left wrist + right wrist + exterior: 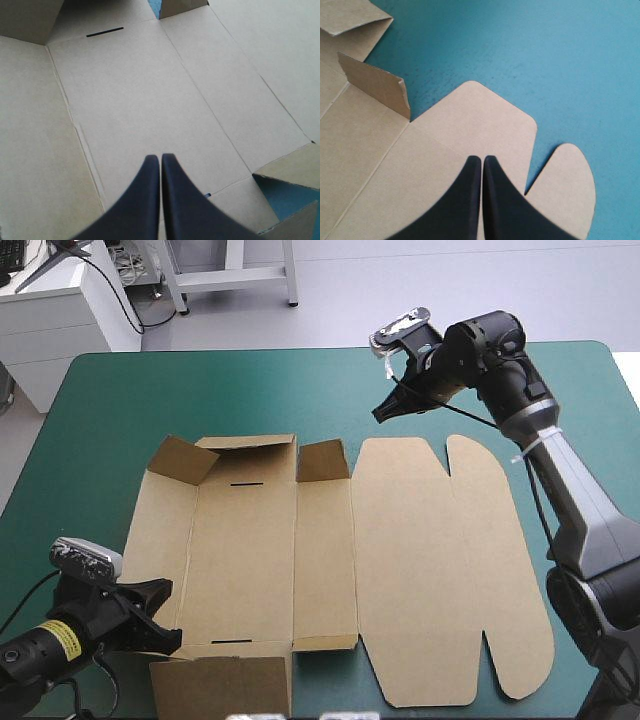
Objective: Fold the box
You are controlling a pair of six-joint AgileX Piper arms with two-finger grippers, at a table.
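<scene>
While the teal-green table cover lies smooth and matte, the brown box of plain board rests mostly flat at its middle. Its rounded lid panels lie flat on the right, and short flaps stand raised at the left part's corners. The left gripper, its black curved fingers clenched on nothing, sits at the box's near-left corner. The right gripper, likewise clenched and empty, hangs near the lid's far rounded edge.
</scene>
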